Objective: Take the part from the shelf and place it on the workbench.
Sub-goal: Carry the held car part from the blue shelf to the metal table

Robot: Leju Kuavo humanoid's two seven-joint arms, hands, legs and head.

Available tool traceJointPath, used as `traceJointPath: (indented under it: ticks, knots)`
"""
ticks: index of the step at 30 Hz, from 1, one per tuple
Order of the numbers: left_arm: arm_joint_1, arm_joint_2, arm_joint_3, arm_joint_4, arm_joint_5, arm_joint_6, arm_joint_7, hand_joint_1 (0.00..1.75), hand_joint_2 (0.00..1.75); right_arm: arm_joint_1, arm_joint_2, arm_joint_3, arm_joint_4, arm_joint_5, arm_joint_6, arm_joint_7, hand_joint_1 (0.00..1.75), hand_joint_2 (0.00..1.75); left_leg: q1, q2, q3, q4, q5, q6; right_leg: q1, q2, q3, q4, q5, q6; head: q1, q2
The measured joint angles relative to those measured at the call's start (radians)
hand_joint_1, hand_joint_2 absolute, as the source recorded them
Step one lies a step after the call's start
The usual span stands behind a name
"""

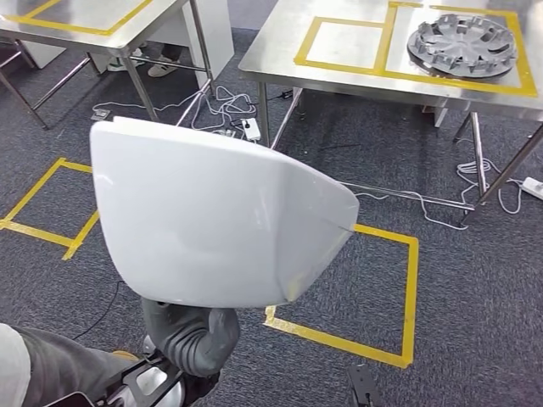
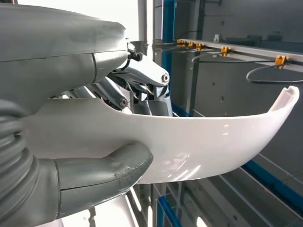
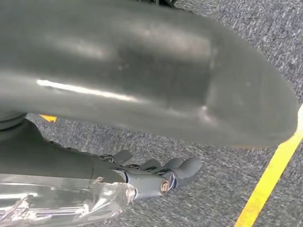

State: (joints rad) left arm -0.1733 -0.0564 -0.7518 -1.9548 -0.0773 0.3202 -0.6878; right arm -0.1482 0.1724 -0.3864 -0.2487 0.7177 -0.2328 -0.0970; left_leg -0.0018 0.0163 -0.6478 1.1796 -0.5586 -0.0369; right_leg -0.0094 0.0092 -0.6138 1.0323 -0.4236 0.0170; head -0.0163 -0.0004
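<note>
Even, bright indoor light; glare on the white part [image 1: 217, 220], right wrist view's near thumb [image 3: 143, 71] blurred.

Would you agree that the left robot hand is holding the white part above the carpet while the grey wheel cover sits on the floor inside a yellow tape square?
Not quite: the head view shows the wheel cover lying on the metal table, inside its yellow tape frame, not on the floor. The rest holds: the left robot hand holds the white part above the carpet.
</note>
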Motion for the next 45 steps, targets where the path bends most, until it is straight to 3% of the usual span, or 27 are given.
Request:
traceJointPath:
  ticks: [2, 3, 4, 6, 7, 9, 12, 14, 16, 17, 18, 19, 21, 23, 26, 28, 31, 33, 35, 37, 39, 42, 43, 45]
  knots:
    - [0.000, 0.003, 0.000, -0.001, -0.004, 0.018, 0.000, 1.75, 1.75, 0.002, 0.000, -0.002, 0.000, 0.000, 0.000, 0.002, 0.00, 0.00, 0.000, -0.003, -0.055, 0.101, -0.029, 0.001, 0.001, 0.011, -0.002, 0.005, -0.002, -0.003, -0.001, 0.000]
    - [0.000, 0.005, 0.000, -0.002, -0.005, 0.025, 0.000, 1.75, 1.75, 0.004, 0.000, -0.003, 0.000, 0.000, 0.000, 0.002, 0.00, 0.00, 0.000, -0.003, -0.063, 0.108, -0.017, 0.004, 0.002, 0.015, -0.004, 0.010, -0.005, -0.003, -0.001, 0.000]
    - [-0.001, 0.007, -0.001, -0.003, -0.006, 0.030, 0.000, 1.75, 1.75, 0.005, 0.000, -0.004, 0.000, 0.000, 0.000, 0.003, 0.00, 0.00, 0.000, -0.004, -0.054, 0.082, 0.011, 0.008, 0.003, 0.020, -0.005, 0.017, -0.008, -0.002, -0.001, 0.000]
    - [-0.002, 0.010, -0.002, -0.004, -0.007, 0.038, 0.001, 1.75, 1.75, 0.005, 0.000, -0.005, 0.000, 0.001, 0.000, 0.003, 0.00, 0.00, 0.000, -0.011, -0.006, -0.024, 0.074, 0.018, 0.006, 0.027, -0.011, 0.035, -0.017, 0.004, -0.001, 0.000]
    - [-0.003, 0.011, -0.002, -0.005, -0.006, 0.040, 0.001, 1.75, 1.75, 0.005, 0.000, -0.006, 0.000, 0.001, 0.000, 0.003, 0.00, 0.00, 0.000, -0.015, 0.013, -0.067, 0.089, 0.021, 0.008, 0.030, -0.017, 0.047, -0.023, 0.008, -0.002, 0.000]
    - [-0.003, 0.012, -0.003, -0.005, -0.006, 0.042, 0.002, 1.75, 1.75, 0.005, 0.000, -0.006, 0.000, 0.001, 0.000, 0.003, 0.00, 0.00, -0.001, -0.020, 0.019, -0.090, 0.087, 0.027, 0.010, 0.033, -0.035, 0.075, -0.035, 0.020, -0.002, 0.000]
    - [-0.003, 0.013, -0.004, -0.006, -0.006, 0.043, 0.003, 1.75, 1.75, 0.009, 0.000, -0.006, 0.000, 0.001, -0.001, 0.004, 0.00, 0.00, 0.001, -0.019, 0.002, -0.063, 0.073, 0.042, 0.008, 0.026, -0.062, 0.127, -0.064, 0.038, -0.001, 0.000]
    - [-0.003, 0.014, -0.005, -0.006, -0.006, 0.043, 0.003, 1.75, 1.75, 0.010, 0.000, -0.006, 0.000, 0.001, -0.001, 0.004, 0.00, 0.00, 0.001, -0.016, -0.003, -0.048, 0.066, 0.051, 0.007, 0.011, -0.106, 0.228, -0.123, 0.046, 0.003, 0.000]
    - [-0.003, 0.015, -0.005, -0.006, -0.006, 0.043, 0.004, 1.75, 1.75, 0.010, 0.000, -0.006, 0.000, 0.001, -0.001, 0.004, 0.00, 0.00, -0.003, -0.013, -0.014, -0.025, 0.055, 0.057, 0.007, 0.002, -0.170, 0.371, -0.189, 0.051, 0.004, 0.000]
    - [-0.003, 0.016, -0.006, -0.007, -0.006, 0.043, 0.004, 1.75, 1.75, 0.010, 0.000, -0.006, 0.000, 0.001, -0.001, 0.004, 0.00, 0.00, -0.003, -0.013, -0.021, -0.012, 0.049, 0.058, 0.007, 0.001, -0.193, 0.419, -0.204, 0.052, 0.004, 0.000]
    - [-0.003, 0.017, -0.007, -0.007, -0.006, 0.043, 0.005, 1.75, 1.75, 0.011, 0.000, -0.006, 0.000, 0.003, -0.002, 0.004, 0.00, 0.00, -0.004, -0.013, -0.026, 0.001, 0.042, 0.058, 0.007, 0.000, -0.200, 0.436, -0.200, 0.052, 0.005, 0.000]
    - [-0.003, 0.017, -0.007, -0.007, -0.005, 0.044, 0.005, 1.75, 1.75, 0.011, 0.000, -0.006, 0.000, 0.006, -0.005, 0.004, 0.00, 0.00, -0.004, -0.013, -0.029, 0.012, 0.036, 0.057, 0.007, 0.000, -0.189, 0.417, -0.181, 0.052, 0.005, 0.000]
    - [-0.004, 0.017, -0.008, -0.008, -0.005, 0.046, 0.005, 1.75, 1.75, 0.008, 0.000, -0.006, 0.000, 0.017, -0.014, 0.002, 0.00, 0.00, -0.004, -0.013, -0.031, 0.025, 0.026, 0.052, 0.007, -0.006, -0.135, 0.313, -0.127, 0.051, 0.006, 0.000]
    - [-0.005, 0.017, -0.008, -0.008, -0.005, 0.047, 0.005, 1.75, 1.75, 0.004, 0.000, -0.006, 0.000, 0.030, -0.026, 0.002, 0.00, 0.00, -0.009, -0.013, -0.034, 0.031, 0.024, 0.042, 0.008, -0.010, -0.096, 0.229, -0.105, 0.043, 0.005, 0.000]
    - [-0.006, 0.018, -0.007, -0.008, -0.003, 0.047, 0.005, 1.75, 1.75, 0.002, 0.000, -0.003, 0.000, 0.050, -0.051, 0.006, 0.00, 0.00, -0.012, -0.011, -0.038, 0.027, 0.028, 0.027, 0.007, -0.005, -0.093, 0.206, -0.102, 0.023, 0.002, 0.000]
    - [-0.007, 0.018, -0.007, -0.009, 0.000, 0.043, 0.005, 1.75, 1.75, 0.001, 0.000, 0.002, 0.000, 0.062, -0.062, 0.013, 0.00, 0.00, -0.011, -0.012, -0.047, 0.046, 0.010, 0.016, 0.003, -0.003, -0.093, 0.200, -0.097, 0.010, -0.001, 0.000]
    - [-0.007, 0.018, -0.008, -0.011, 0.005, 0.037, 0.005, 1.75, 1.75, -0.002, 0.000, 0.011, 0.000, 0.068, -0.064, 0.016, 0.00, 0.00, -0.008, -0.013, -0.112, 0.181, -0.064, 0.002, -0.001, -0.002, -0.096, 0.197, -0.093, -0.003, -0.008, 0.000]
    - [-0.006, 0.018, -0.007, -0.013, 0.006, 0.035, 0.005, 1.75, 1.75, -0.001, 0.000, 0.014, 0.000, 0.068, -0.064, 0.014, 0.00, 0.00, -0.007, -0.013, -0.143, 0.241, -0.073, 0.001, -0.001, -0.001, -0.098, 0.197, -0.092, -0.005, -0.010, 0.000]
    - [-0.006, 0.018, -0.007, -0.015, 0.006, 0.035, 0.005, 1.75, 1.75, -0.002, 0.000, 0.017, 0.000, 0.068, -0.066, 0.012, 0.00, 0.00, -0.007, -0.014, -0.116, 0.187, -0.020, 0.005, -0.001, 0.002, -0.098, 0.196, -0.090, -0.004, -0.010, 0.000]
    - [-0.006, 0.018, -0.006, -0.017, 0.007, 0.033, 0.004, 1.75, 1.75, -0.003, 0.000, 0.019, 0.000, 0.068, -0.067, 0.011, 0.00, 0.00, -0.008, -0.015, -0.060, 0.075, 0.028, 0.014, 0.000, 0.005, -0.099, 0.197, -0.088, 0.001, -0.010, 0.000]
    - [-0.006, 0.017, -0.004, -0.020, 0.010, 0.024, 0.003, 1.75, 1.75, -0.005, 0.000, 0.019, 0.000, 0.067, -0.068, 0.011, 0.00, 0.00, -0.010, -0.016, -0.031, 0.007, 0.039, 0.023, 0.002, 0.006, -0.098, 0.186, -0.081, 0.013, -0.010, 0.000]
    - [-0.007, 0.015, -0.001, -0.024, 0.016, -0.003, 0.002, 1.75, 1.75, -0.006, 0.000, 0.019, 0.000, 0.065, -0.070, 0.012, 0.00, 0.00, -0.005, -0.017, -0.020, -0.033, 0.059, 0.039, 0.004, 0.005, -0.090, 0.155, -0.065, 0.033, -0.010, 0.000]
    - [-0.007, 0.014, 0.000, -0.025, 0.017, -0.011, 0.001, 1.75, 1.75, -0.007, 0.000, 0.019, -0.001, 0.065, -0.072, 0.013, 0.00, 0.00, -0.002, -0.017, -0.014, -0.047, 0.067, 0.044, 0.005, 0.003, -0.092, 0.160, -0.071, 0.038, -0.008, 0.000]
    - [-0.007, 0.010, 0.003, -0.025, 0.018, -0.022, 0.000, 1.75, 1.75, -0.008, 0.000, 0.020, -0.001, 0.066, -0.074, 0.014, 0.00, 0.00, 0.003, -0.015, -0.006, -0.064, 0.077, 0.050, 0.005, 0.001, -0.117, 0.221, -0.112, 0.047, -0.004, 0.000]
